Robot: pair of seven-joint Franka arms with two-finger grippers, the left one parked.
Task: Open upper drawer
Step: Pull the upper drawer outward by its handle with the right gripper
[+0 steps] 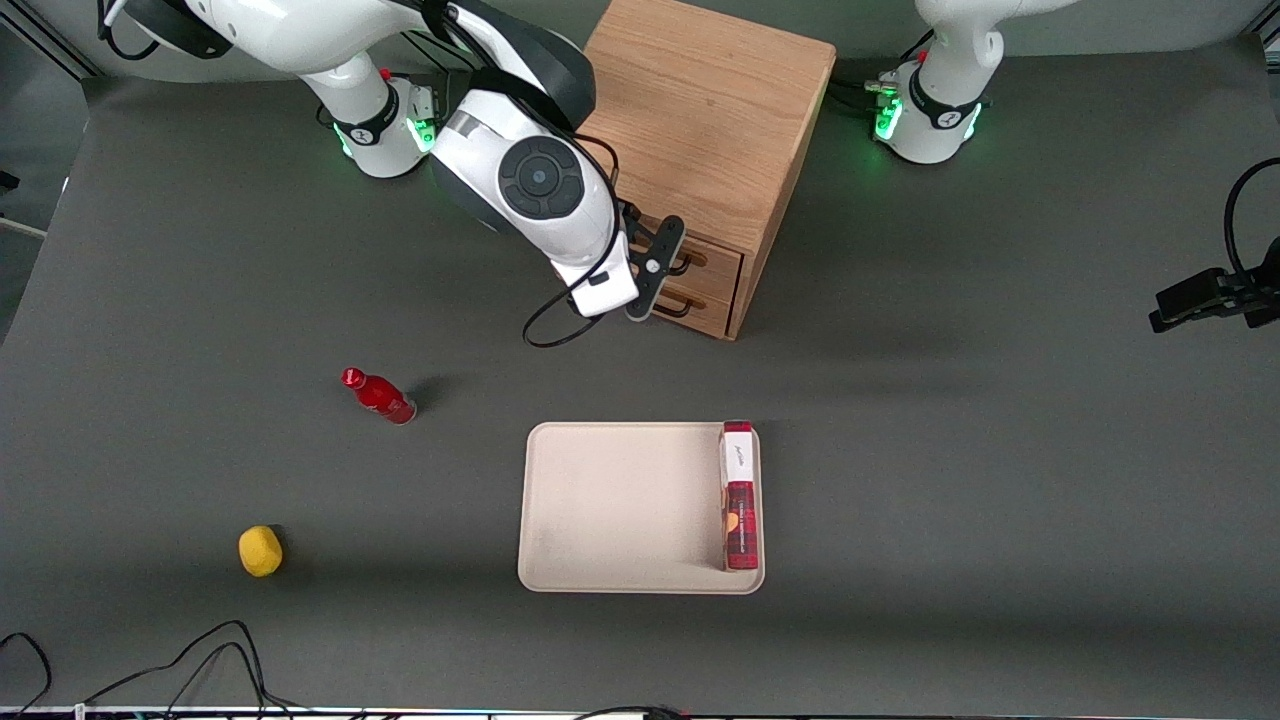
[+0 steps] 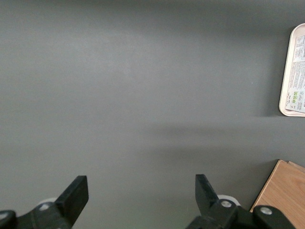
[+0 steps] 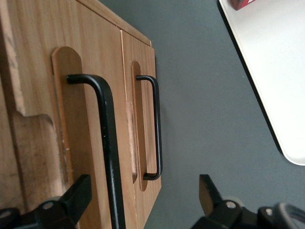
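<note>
Right up against the cabinet front, the gripper [image 3: 143, 200] stands wide open with nothing in it, one finger [image 3: 76, 193] pressed close to the wood and the other [image 3: 209, 191] out over the table. The black handle [image 3: 108, 157] of the upper drawer [image 3: 71, 124] runs between the fingers, nearer the one by the wood, and they have not closed on it. Both drawer fronts look flush with the cabinet [image 1: 700, 120], so the upper drawer seems shut, as does the lower drawer [image 3: 143, 114] beneath it. By my reckoning the approach is about finished; the clamping and the pull are still to come. Nearer the front camera lie a cream tray [image 1: 620, 500] with a red box [image 1: 739, 495] in it, a red bottle [image 1: 380, 396] and a yellow ball [image 1: 260, 551], all well apart from the cabinet.
</note>
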